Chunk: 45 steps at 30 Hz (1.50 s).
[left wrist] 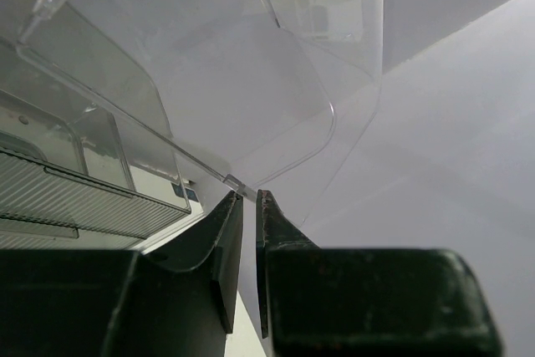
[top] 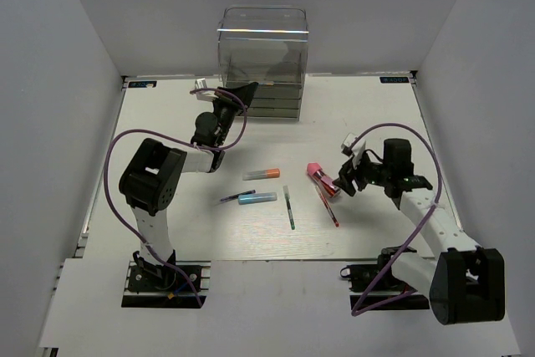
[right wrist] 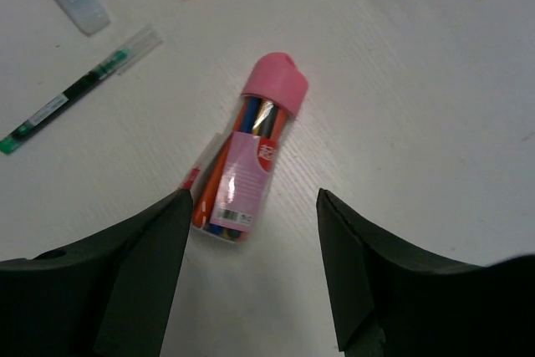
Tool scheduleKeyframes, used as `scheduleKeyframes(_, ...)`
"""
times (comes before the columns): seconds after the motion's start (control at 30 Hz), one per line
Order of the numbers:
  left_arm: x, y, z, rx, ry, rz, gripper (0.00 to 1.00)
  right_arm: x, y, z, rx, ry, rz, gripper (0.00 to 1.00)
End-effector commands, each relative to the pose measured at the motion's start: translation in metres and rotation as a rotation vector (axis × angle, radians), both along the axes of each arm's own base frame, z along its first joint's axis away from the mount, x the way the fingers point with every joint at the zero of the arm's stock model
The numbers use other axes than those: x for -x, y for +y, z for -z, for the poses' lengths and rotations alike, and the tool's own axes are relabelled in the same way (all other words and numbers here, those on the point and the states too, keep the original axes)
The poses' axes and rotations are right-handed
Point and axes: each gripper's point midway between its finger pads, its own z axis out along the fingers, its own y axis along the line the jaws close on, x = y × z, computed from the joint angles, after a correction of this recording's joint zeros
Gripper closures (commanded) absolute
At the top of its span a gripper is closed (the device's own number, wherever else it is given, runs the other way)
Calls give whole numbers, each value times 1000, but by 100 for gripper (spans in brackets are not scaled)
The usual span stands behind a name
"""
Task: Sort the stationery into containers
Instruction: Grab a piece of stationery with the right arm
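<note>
Grip unclear for left fingers (left wrist: 230, 223), narrow at tall clear plastic box (top: 262, 48); right fingers (right wrist: 167, 232) wide above stubby pink-red tube (right wrist: 251, 165) beside thin red pen (right wrist: 194, 175).

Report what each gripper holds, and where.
Left gripper pinches a thin clear edge of the drawer box, it seems. Right gripper holds nothing; open above the pink-capped tube.

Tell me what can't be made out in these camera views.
Drawer contents: top view, dark tint of the drawer box hides them.
Whether left gripper pinches the clear edge: left wrist, transparent plastic fades at the tips.
Thin red pen: right wrist, mostly hidden by a gripper finger.
Tube label print: right wrist, too small.
</note>
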Motion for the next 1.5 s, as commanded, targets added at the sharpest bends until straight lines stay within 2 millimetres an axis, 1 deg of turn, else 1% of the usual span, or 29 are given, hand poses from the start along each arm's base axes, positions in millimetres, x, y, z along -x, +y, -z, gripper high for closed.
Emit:
scheduleKeyframes(0.0,20,18,-86,128,-259,-31,78,10,15,4,5,76,-74,31)
scheduleKeyframes(0.03,20,18,-86,128,-259,-31,78,7,16,4,12,81,-73,29)
scheduleKeyframes(0.07,20,18,-86,128,-259,-31,78,6,15,11,28,113,-67,28)
scheduleKeyframes(0.1,20,18,-86,128,-259,-31,78,7,19,12,38,122,-78,28)
scheduleKeyframes(0.17,20,18,-86,128,-259,-31,78,7,21,20,66,154,-73,26)
scheduleKeyframes(0.2,21,18,-82,124,-251,-31,78,8,23,23,70,165,-71,26)
scheduleKeyframes(0.23,21,18,-82,124,-251,-31,78,5,25,22,67,164,-61,26)
scheduleKeyframes(0.27,21,18,-82,124,-251,-31,78,4,23,27,92,169,-39,25)
scheduleKeyframes(0.3,23,19,-87,128,-259,-31,78,3,25,29,93,174,-36,25)
scheduleKeyframes(0.37,23,19,-87,128,-259,-31,78,0,22,32,114,183,-5,25)
scheduleKeyframes(0.4,23,19,-83,124,-251,-31,78,0,22,39,122,208,4,25)
scheduleKeyframes(0.43,23,19,-83,124,-251,-31,78,1,24,41,128,216,3,25)
scheduleKeyframes(0.5,23,19,-83,124,-251,-31,78,-3,20,48,157,214,38,25)
scheduleKeyframes(0.53,23,19,-83,124,-251,-31,78,-5,20,49,156,212,50,26)
scheduleKeyframes(0.57,23,19,-83,124,-251,-31,78,-7,15,52,171,216,84,26)
scheduleKeyframes(0.6,24,19,-85,135,-256,-26,78,-10,15,52,169,209,98,30)
scheduleKeyframes(0.63,24,19,-85,135,-256,-26,78,-10,16,53,168,210,104,30)
scheduleKeyframes(0.7,24,19,-85,135,-256,-26,78,-14,12,59,189,219,127,33)
scheduleKeyframes(0.73,24,19,-85,135,-256,-26,78,-14,8,63,200,232,143,33)
scheduleKeyframes(0.97,26,20,-79,138,-243,-22,78,-13,14,72,207,262,130,34)
scheduleKeyframes(1.13,26,20,-79,138,-243,-22,78,-11,10,83,232,277,131,36)
scheduleKeyframes(1.17,26,20,-79,138,-243,-22,78,-12,10,83,234,271,131,39)
scheduleKeyframes(1.2,26,20,-79,138,-243,-22,78,-12,11,84,234,269,122,48)
scheduleKeyframes(1.3,26,20,-79,138,-243,-22,78,-10,13,88,239,269,98,62)
scheduleKeyframes(1.33,25,19,-77,134,-234,-22,78,-10,12,87,239,267,94,69)
scheduleKeyframes(1.37,25,19,-77,134,-233,-22,78,-14,14,82,236,247,87,72)
scheduleKeyframes(1.4,25,19,-77,134,-233,-22,78,-16,14,79,240,236,75,80)
scheduleKeyframes(1.47,25,19,-77,134,-233,-22,78,-30,19,57,227,160,61,86)
